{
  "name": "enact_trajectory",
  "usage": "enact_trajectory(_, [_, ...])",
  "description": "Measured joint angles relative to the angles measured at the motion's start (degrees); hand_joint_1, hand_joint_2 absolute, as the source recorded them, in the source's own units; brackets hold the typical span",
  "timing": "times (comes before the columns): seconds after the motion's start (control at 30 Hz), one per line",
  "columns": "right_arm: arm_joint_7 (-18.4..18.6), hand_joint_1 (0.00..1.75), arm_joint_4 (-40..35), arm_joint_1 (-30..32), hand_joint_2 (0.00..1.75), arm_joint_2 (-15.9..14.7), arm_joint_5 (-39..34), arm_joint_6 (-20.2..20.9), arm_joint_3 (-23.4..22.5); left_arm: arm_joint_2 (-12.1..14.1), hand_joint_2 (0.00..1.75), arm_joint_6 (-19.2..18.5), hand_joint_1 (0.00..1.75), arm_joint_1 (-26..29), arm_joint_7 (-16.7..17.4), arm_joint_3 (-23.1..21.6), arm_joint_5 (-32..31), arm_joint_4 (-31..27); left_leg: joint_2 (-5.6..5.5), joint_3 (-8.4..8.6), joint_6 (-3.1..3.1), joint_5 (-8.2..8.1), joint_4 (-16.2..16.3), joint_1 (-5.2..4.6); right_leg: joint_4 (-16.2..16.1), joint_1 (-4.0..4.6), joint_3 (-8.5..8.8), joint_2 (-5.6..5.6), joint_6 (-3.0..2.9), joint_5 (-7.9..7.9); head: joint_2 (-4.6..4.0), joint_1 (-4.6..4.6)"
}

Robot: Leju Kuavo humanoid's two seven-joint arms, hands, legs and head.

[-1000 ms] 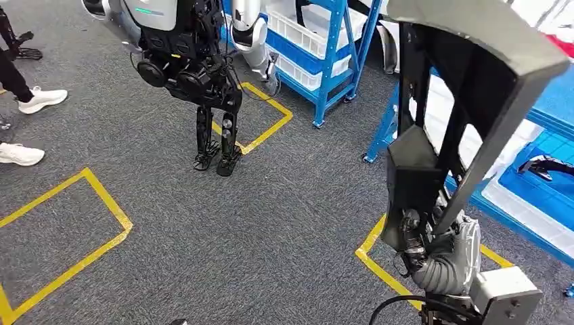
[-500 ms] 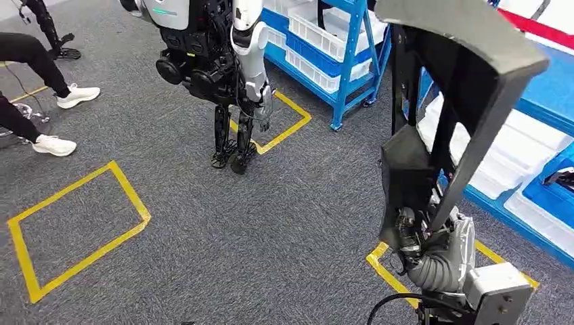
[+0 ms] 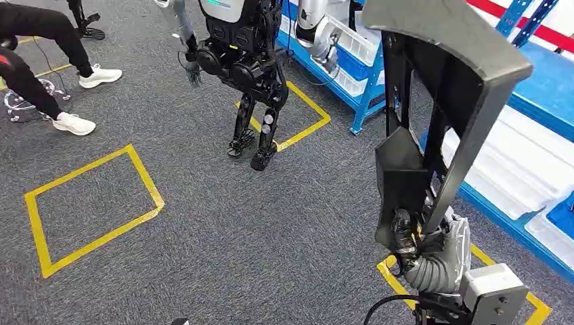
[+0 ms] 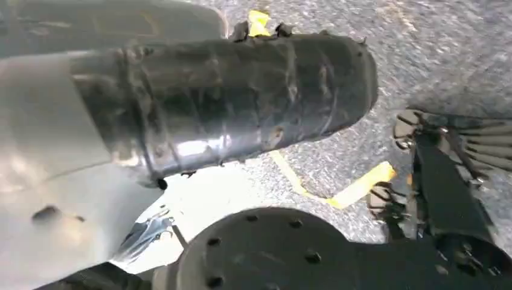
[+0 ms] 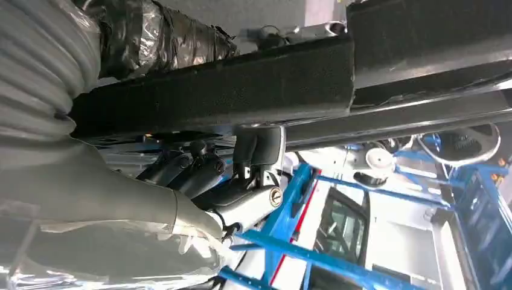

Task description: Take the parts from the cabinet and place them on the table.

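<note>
Nearest, at the lower right of the head view, the right hand (image 3: 433, 247) is clamped around the foot of the large black part (image 3: 440, 115), a framed plastic piece with ribs and a broad grey curved cap. The part stands almost upright out of the hand, its long axis rising from the grip and leaning slightly away, so nearly all its bulk sits above the fingers; the right wrist view shows the dark fingers (image 5: 181, 169) wrapped under one of its bars. Judging by this, the carry depends on keeping that tall axis balanced over the hand, since the right arm alone bears it. The left hand (image 4: 241, 103) hangs low over the carpet, and whether its fingers are apart or curled in I cannot tell. Under the right hand a yellow tape square (image 3: 386, 267) marks the grey carpet (image 3: 203, 230). Farther off stand blue racks (image 3: 514, 210) with white bins, another humanoid robot (image 3: 244, 61), and a person's legs (image 3: 40, 81). The table is not among them.
</note>
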Motion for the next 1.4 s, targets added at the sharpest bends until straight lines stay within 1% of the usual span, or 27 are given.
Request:
enact_trajectory(0.07, [0.07, 1.75, 0.00, -0.21, 1.75, 0.00, 0.00, 0.68, 0.11, -0.02, 0.00, 0.02, 0.00, -0.05, 0.00, -0.02, -0.02, 0.00, -0.88, 0.16, -0.05, 0.01, 0.09, -0.08, -10.86, 0.03, 5.19, 0.57, -0.85, 5.60, 0.02, 0.00])
enact_trajectory(0.1, [0.11, 1.75, 0.00, -0.39, 1.75, 0.00, 0.00, 0.99, 0.24, -0.02, 0.00, 0.02, 0.00, -0.07, 0.00, -0.02, -0.02, 0.00, -1.16, 0.08, -0.20, 0.08, 0.08, -0.03, -15.10, 0.11, 7.20, 1.78, -1.45, 6.84, 0.00, 0.00])
enact_trajectory(0.13, [0.20, 1.75, 0.00, -0.54, 1.75, 0.00, 0.02, 1.05, 0.35, -0.02, 0.00, 0.00, 0.00, -0.14, 0.00, -0.02, -0.02, -0.02, -1.38, -0.22, -0.60, 0.03, 0.36, -0.43, -16.44, 0.17, 7.56, 1.89, -1.55, 6.45, 0.00, -0.02])
enact_trajectory(0.2, [0.33, 1.75, -0.02, -0.63, 1.75, 0.04, 0.04, 1.18, 0.44, -0.02, 0.00, -0.04, 0.00, 0.03, 0.00, -0.02, -0.02, -0.02, -1.71, -0.48, -1.32, 0.27, 0.12, -0.07, -16.26, 0.41, 7.32, 1.48, -1.51, 6.51, 0.00, -0.07])
enact_trajectory(0.27, [0.33, 1.75, -0.02, -0.66, 1.75, 0.02, 0.04, 1.29, 0.50, -0.02, 0.00, -0.07, 0.00, 0.15, 0.00, -0.02, -0.02, -0.02, -1.90, -0.39, -2.05, 0.24, 0.01, -0.14, -17.29, 0.05, 7.69, 1.02, -2.11, 7.11, 0.00, -0.06])
enact_trajectory(0.3, [0.35, 1.75, 0.00, -0.68, 1.75, 0.04, 0.04, 1.40, 0.50, -0.02, 0.00, -0.07, 0.00, 0.18, 0.00, -0.02, -0.02, -0.02, -0.37, -0.84, -2.30, -0.86, 1.35, -0.20, -17.77, -0.06, 8.01, 0.55, -2.34, 7.39, 0.02, -0.15])
enact_trajectory(0.33, [0.35, 1.75, -0.04, -0.72, 1.75, 0.15, 0.04, 1.44, 0.50, 0.04, 0.00, -0.09, 0.00, 0.13, 0.00, -0.02, -0.02, -0.02, 0.52, -2.25, -2.51, -2.93, 4.33, -0.18, -17.94, -0.03, 8.06, 0.41, -2.54, 7.48, 0.00, -0.33])
enact_trajectory(0.4, [0.35, 1.75, 0.00, -0.66, 1.75, 0.24, 0.04, 1.53, 0.50, 0.63, 0.00, -0.11, 0.00, 0.04, 0.07, -0.04, -0.02, -0.02, 1.41, -7.01, -2.91, -7.82, 14.55, -0.03, -17.88, 0.04, 7.98, -0.33, -2.63, 7.48, 0.00, -0.35])
enact_trajectory(0.47, [0.37, 1.75, 0.02, -0.64, 1.75, 0.31, 0.04, 1.68, 0.55, 1.11, 0.00, -0.17, 0.00, 0.19, 0.07, -0.07, -0.02, 0.00, 1.54, -9.16, -3.19, -8.68, 19.12, 0.05, -17.80, 0.03, 7.93, -0.91, -2.63, 7.42, 0.00, -0.37])
enact_trajectory(0.53, [0.37, 1.75, 0.02, -0.65, 1.75, 0.37, 0.04, 1.71, 0.57, 1.33, 0.00, -0.17, 0.00, 0.25, 0.07, -0.13, -0.05, 0.00, 1.68, -6.11, -3.34, -4.88, 13.39, 0.19, -17.63, -0.01, 7.98, -1.36, -2.49, 7.29, 0.00, -0.37])
enact_trajectory(0.6, [0.37, 1.75, 0.02, -0.69, 1.75, 0.39, 0.09, 1.77, 0.59, 1.35, 0.00, -0.17, 0.00, 0.16, 0.07, -0.17, -0.07, -0.02, 3.22, -0.04, -3.28, -0.54, 2.47, 0.24, -17.27, -0.02, 8.19, -1.87, -1.99, 6.92, 0.02, -0.37])
enact_trajectory(0.63, [0.37, 1.75, 0.00, -0.71, 1.75, 0.39, 0.09, 1.77, 0.59, 1.35, 0.00, -0.15, 0.00, -0.04, 0.07, -0.22, -0.20, -0.02, 4.10, 0.88, -3.02, -1.17, 0.08, 0.05, -16.55, 0.47, 7.96, -1.93, -1.53, 6.52, 0.00, -0.52])
enact_trajectory(0.67, [0.39, 1.75, 0.00, -0.75, 1.75, 0.39, 0.09, 1.77, 0.59, 1.35, 0.00, -0.15, 0.00, -0.13, 0.07, -0.26, -0.28, -0.02, 3.23, 0.48, -2.13, -0.90, 0.49, 0.02, -16.58, 0.44, 7.87, -2.22, -1.27, 6.56, 0.02, -0.22])
enact_trajectory(0.77, [0.39, 1.75, 0.00, -0.74, 1.75, 0.44, 0.11, 1.79, 0.72, 1.35, 0.00, -0.09, 0.00, -0.02, 0.09, -0.35, -0.40, -0.02, 2.01, 0.19, -1.04, -0.61, 0.27, 0.07, -16.63, 0.36, 8.03, -3.50, -0.54, 6.37, 0.00, -0.22])
enact_trajectory(0.8, [0.39, 1.75, 0.00, -0.74, 1.75, 0.44, 0.11, 1.79, 0.72, 1.35, 0.00, -0.09, 0.00, 0.03, 0.04, -0.37, -0.42, 0.00, 1.63, 0.29, -0.67, -0.37, 0.16, 0.33, -16.28, 0.28, 7.70, -3.18, -0.21, 5.80, 0.00, -0.13])
enact_trajectory(0.83, [0.39, 1.75, 0.00, -0.77, 1.75, 0.44, 0.15, 1.79, 0.79, 1.09, 0.00, -0.07, 0.00, -0.02, 0.07, -0.42, -0.44, -0.02, 1.12, 0.17, -0.49, -0.27, 0.15, 0.33, -13.56, 0.19, 6.61, -1.91, 0.02, 3.75, 0.00, -0.04])
enact_trajectory(0.9, [0.44, 1.75, 0.02, -0.67, 1.75, 0.42, 0.20, 1.79, 0.88, 0.52, 0.00, -0.04, 0.00, -0.12, 0.07, -0.42, -0.48, -0.02, 0.08, -0.18, -0.12, -0.06, 0.18, 0.27, -3.23, 0.04, 1.97, -0.28, 0.23, -1.16, 0.02, 0.09])
enact_trajectory(0.93, [0.44, 1.75, 0.04, -0.61, 1.75, 0.42, 0.20, 1.79, 0.96, 0.22, 0.00, 0.00, 0.00, -0.08, 0.07, -0.42, -0.48, -0.02, -0.55, -0.32, -0.07, -0.02, 0.20, 0.21, 1.46, 0.04, -0.33, -0.02, 0.23, -2.67, 0.00, 0.09])
enact_trajectory(0.97, [0.44, 1.75, 0.11, -0.59, 1.75, 0.42, 0.24, 1.79, 1.07, 0.06, 0.00, 0.00, 0.00, -0.01, 0.07, -0.42, -0.48, -0.02, -1.21, -0.36, -0.02, 0.03, 0.21, 0.14, 3.43, 0.04, -1.44, 0.01, 0.13, -2.73, 0.00, 0.07])
enact_trajectory(1.0, [0.48, 1.75, 0.15, -0.58, 1.75, 0.39, 0.33, 1.90, 1.16, -0.04, 0.00, 0.09, 0.00, 0.06, 0.07, -0.42, -0.48, -0.02, -1.91, -0.32, -0.03, 0.04, 0.22, 0.10, 2.41, 0.05, -1.00, 0.09, -0.07, -1.41, 0.00, 0.09])
enact_trajectory(1.07, [0.63, 1.75, 0.15, -0.62, 1.75, 0.37, 0.66, 2.10, 1.27, -0.09, 0.00, 0.13, 0.00, 0.10, 0.07, -0.42, -0.53, -0.02, -3.56, -0.12, -0.18, 0.14, 0.23, -0.03, -6.84, 0.07, 3.20, 1.03, -0.90, 3.97, 0.00, 0.09])
enact_trajectory(1.1, [0.70, 1.75, 0.15, -0.69, 1.75, 0.37, 0.70, 2.21, 1.33, -0.09, 0.00, 0.13, 0.00, 0.06, 0.00, -0.46, -0.55, -0.02, -4.29, -0.08, -0.25, 0.19, 0.22, 0.00, -12.14, 0.14, 5.65, 2.95, -1.50, 6.43, 0.00, 0.09])
enact_trajectory(1.13, [0.72, 1.75, 0.15, -0.76, 1.75, 0.37, 0.79, 2.27, 1.42, -0.09, 0.00, 0.13, 0.00, -0.07, 0.00, -0.57, -0.57, -0.02, -4.80, -0.34, -0.49, 0.31, 0.28, -0.07, -14.91, 0.14, 6.82, 5.83, -2.17, 6.69, 0.02, 0.09])
enact_trajectory(1.27, [0.87, 1.75, 0.09, -0.87, 1.75, 0.37, 0.87, 2.54, 1.64, -0.11, 0.00, 0.09, 0.00, 0.22, 0.00, -0.87, -0.57, 0.00, -7.67, -1.41, -2.10, 1.02, -0.07, 0.48, -16.73, 0.32, 7.92, 3.49, -2.15, 6.48, 0.00, 0.11])
enact_trajectory(1.3, [0.92, 1.75, 0.07, -0.90, 1.75, 0.37, 0.87, 2.62, 1.66, -0.11, 0.00, 0.09, 0.00, 0.39, 0.00, -0.87, -0.57, 0.00, -6.13, -1.37, -2.17, 0.64, 0.51, 0.35, -17.79, -0.12, 8.31, 2.45, -2.38, 6.99, 0.00, -0.04])
enact_trajectory(1.33, [1.03, 1.75, 0.07, -0.79, 1.75, 0.48, 0.83, 2.65, 1.68, -0.11, 0.00, 0.11, 0.00, 0.43, -0.02, -0.90, -0.57, 0.00, -2.49, -2.31, -2.34, -0.83, 2.47, -0.09, -18.14, 0.00, 8.70, 1.76, -2.60, 7.15, 0.02, -0.26])
enact_trajectory(1.4, [1.05, 1.75, 0.00, -0.77, 1.75, 0.52, 0.79, 2.69, 1.68, 0.26, 0.00, 0.09, 0.00, 0.11, 0.00, -1.03, -0.59, 0.00, 0.65, -6.77, -2.75, -5.36, 11.49, 0.03, -18.18, 0.18, 8.84, 0.02, -2.88, 7.17, 0.00, -0.44])
